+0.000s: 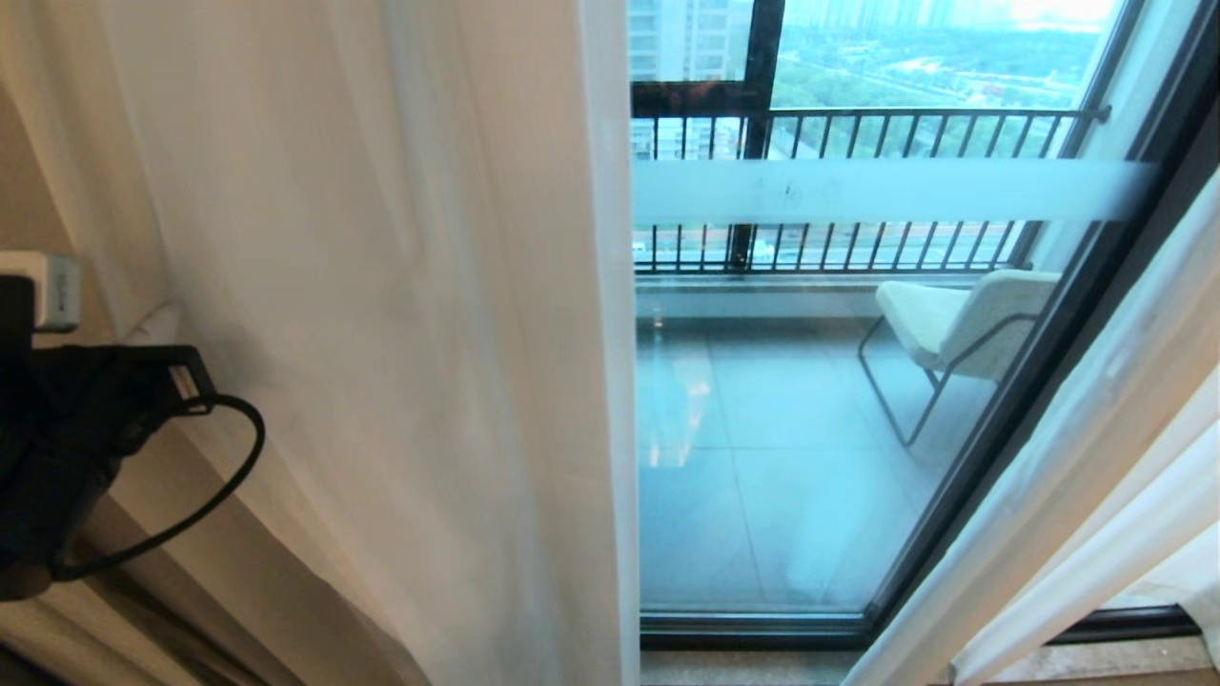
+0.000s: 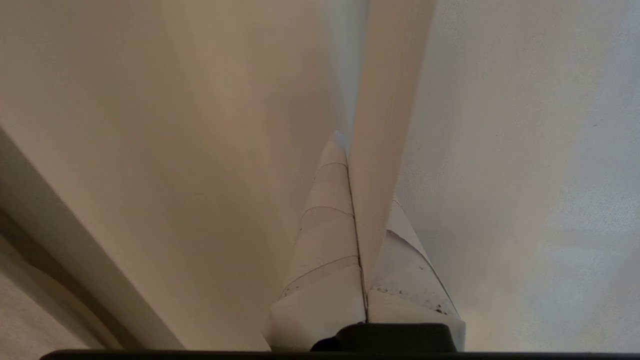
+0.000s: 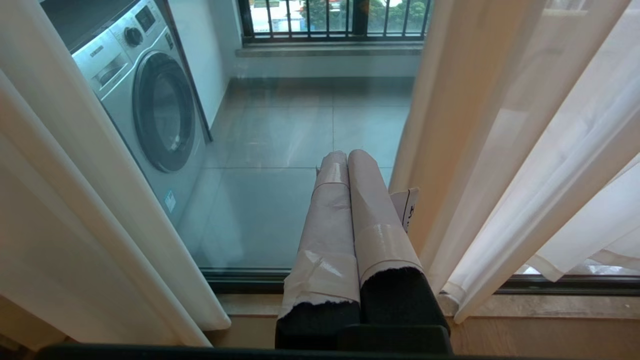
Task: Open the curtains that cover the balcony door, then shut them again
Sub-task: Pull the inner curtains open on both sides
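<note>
While curtains (image 1: pixel 400 314) sit parted off balcony door (image 1: pixel 810 429) | left pincer (image 2: pixel 367 200) clamped on curtain fold | right pincer (image 3: pixel 347 165) together, holding nothing

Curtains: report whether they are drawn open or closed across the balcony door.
Partly open. The curtains hang parted, leaving the balcony door glass bare between them; the left gripper is shut on a fold.

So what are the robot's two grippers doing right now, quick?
Left gripper: shut on a fold of the white curtain.
Right gripper: shut, holding nothing, pointing at the balcony door.
</note>
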Robot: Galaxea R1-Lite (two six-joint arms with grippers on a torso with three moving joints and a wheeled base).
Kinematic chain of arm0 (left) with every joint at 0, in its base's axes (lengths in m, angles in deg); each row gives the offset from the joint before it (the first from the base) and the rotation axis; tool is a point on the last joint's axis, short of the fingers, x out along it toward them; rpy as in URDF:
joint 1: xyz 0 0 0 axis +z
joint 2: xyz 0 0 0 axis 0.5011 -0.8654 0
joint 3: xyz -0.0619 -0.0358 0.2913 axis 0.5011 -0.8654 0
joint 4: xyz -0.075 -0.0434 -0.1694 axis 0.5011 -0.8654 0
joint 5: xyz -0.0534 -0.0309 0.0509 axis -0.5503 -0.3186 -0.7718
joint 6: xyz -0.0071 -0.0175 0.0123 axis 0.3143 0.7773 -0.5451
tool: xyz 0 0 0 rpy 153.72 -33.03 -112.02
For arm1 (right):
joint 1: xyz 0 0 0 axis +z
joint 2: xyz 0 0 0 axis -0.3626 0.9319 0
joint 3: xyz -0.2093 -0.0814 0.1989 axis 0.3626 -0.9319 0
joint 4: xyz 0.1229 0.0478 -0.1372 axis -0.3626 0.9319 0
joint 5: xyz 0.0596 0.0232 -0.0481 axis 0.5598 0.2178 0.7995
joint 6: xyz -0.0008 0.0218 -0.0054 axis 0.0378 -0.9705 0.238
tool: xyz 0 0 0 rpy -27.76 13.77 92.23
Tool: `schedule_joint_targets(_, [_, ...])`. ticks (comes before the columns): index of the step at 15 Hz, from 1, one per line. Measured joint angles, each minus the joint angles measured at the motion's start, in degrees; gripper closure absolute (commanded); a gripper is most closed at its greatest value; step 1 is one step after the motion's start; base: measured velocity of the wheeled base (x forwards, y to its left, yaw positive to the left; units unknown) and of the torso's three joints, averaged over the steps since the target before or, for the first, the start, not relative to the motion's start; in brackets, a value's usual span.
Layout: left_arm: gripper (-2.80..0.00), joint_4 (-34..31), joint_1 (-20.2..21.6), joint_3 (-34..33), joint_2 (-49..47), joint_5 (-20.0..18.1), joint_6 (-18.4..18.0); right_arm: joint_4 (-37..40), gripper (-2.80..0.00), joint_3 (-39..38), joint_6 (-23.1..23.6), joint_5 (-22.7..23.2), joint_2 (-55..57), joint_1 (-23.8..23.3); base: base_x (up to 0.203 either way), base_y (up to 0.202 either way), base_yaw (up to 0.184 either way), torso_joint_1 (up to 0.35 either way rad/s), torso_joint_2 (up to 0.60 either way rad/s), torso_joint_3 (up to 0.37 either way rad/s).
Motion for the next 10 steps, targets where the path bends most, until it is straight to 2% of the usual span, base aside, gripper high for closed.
schedule_joint_targets(1, [0.00, 0.02, 0.00, 0.00, 0.00, -0.01, 0.00, -0.01, 0.00, 0.00, -0.02, 0.00, 0.00, -0.02, 0.000, 0.112, 0.005, 0.003, 0.01, 0.002])
schedule_joint_targets(10, [0.00, -0.13, -0.94, 0.00, 0.26, -0.49, 0.09, 0.00, 0.00, 0.00, 0.00, -0.02, 0.00, 0.00, 0.000, 0.000, 0.000, 0.000, 0.00, 0.000])
